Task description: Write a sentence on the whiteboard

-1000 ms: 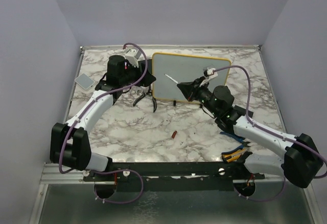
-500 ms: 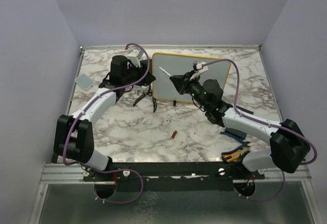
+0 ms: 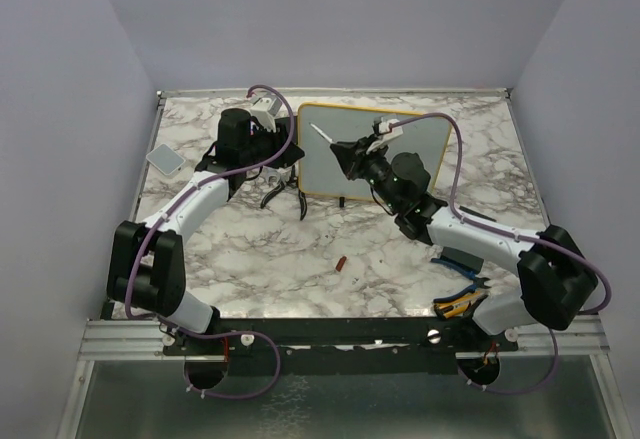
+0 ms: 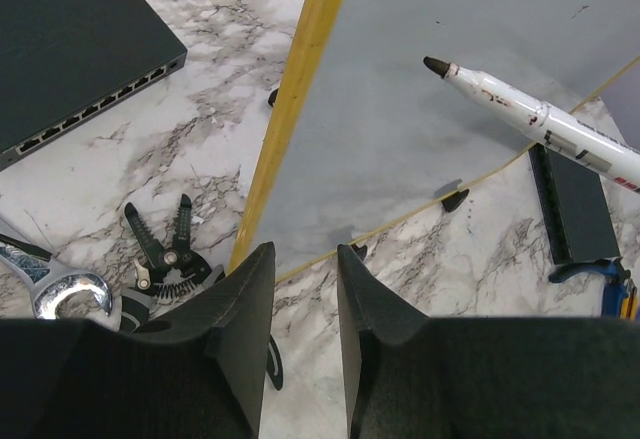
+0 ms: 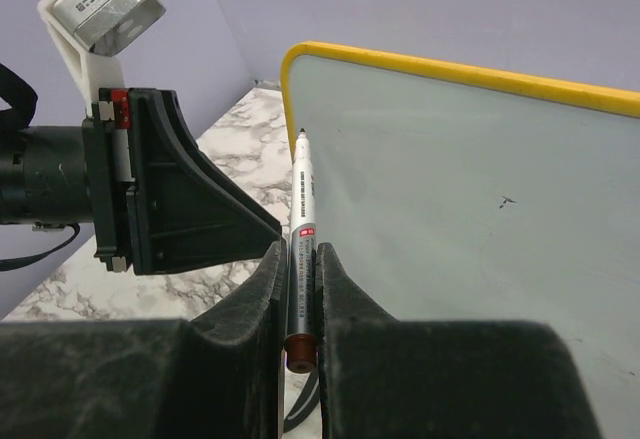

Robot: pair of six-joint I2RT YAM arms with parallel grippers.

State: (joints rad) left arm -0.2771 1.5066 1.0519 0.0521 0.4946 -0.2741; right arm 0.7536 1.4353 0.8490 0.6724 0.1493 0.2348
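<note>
barely begun, judging by the whiteboard (image 3: 320,174) at the far centre of the table (image 3: 250,249): no sentence, only a tiny speck (image 5: 507,200). pinched tight in the right gripper (image 5: 300,259), an uncapped marker (image 5: 303,221), poised near the top-left corner. by the board's left edge, left gripper (image 4: 303,269) narrowly parted, empty. all writing left to do.

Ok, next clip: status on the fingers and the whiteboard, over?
Right fingers shut on marker, tip near whiteboard. Left fingers slightly apart, empty, by its left edge. No sentence written yet. Nothing between tip and board.
</note>
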